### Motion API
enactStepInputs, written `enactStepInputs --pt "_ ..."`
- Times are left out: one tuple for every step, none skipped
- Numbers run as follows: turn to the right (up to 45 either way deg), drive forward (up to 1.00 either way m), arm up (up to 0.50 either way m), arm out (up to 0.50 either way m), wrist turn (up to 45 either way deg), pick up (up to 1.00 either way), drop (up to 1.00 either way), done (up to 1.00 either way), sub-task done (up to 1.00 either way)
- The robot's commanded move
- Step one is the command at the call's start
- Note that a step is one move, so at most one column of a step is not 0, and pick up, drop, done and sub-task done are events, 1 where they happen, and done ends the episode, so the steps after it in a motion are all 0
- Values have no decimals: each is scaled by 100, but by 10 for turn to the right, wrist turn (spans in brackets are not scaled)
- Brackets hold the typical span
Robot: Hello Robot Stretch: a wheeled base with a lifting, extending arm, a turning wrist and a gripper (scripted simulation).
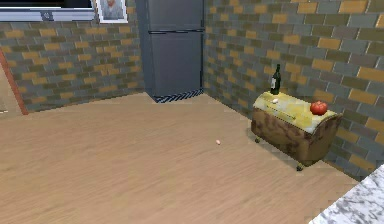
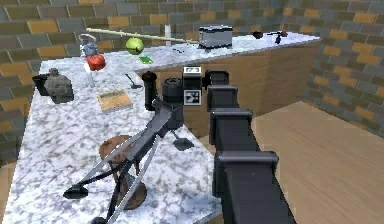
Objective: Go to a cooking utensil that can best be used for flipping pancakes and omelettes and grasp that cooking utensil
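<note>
Dark arm bar [image 2: 245, 175] rises from the bottom edge, cut off there. Its gripper [image 2: 95, 198] reaches across the marble countertop [image 2: 60, 140]. Brown discs [image 2: 132, 196] lie at its thin fingers [image 2: 135, 143], so neither jaw setting nor any hold can be told. The flipping utensil cannot be identified with certainty; one small dark piece [image 2: 183, 145] lies beside the gripper body.

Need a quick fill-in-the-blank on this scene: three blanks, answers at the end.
1. On the low wooden cabinet, the round thing beside the tall dark glass bottle is coloured ___.
2. The tall grey metal fridge stands against a wall of ___.
3. On the white marble countertop, the round fruit nearest the silver box-shaped toaster is coloured ___.
Missing words: red; brick; green.
</note>
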Motion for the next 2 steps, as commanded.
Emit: enactStepInputs --pt "0 0 0 0 450 0 0 0 0" --pt "0 0 0 0 450 0 0 0 0"
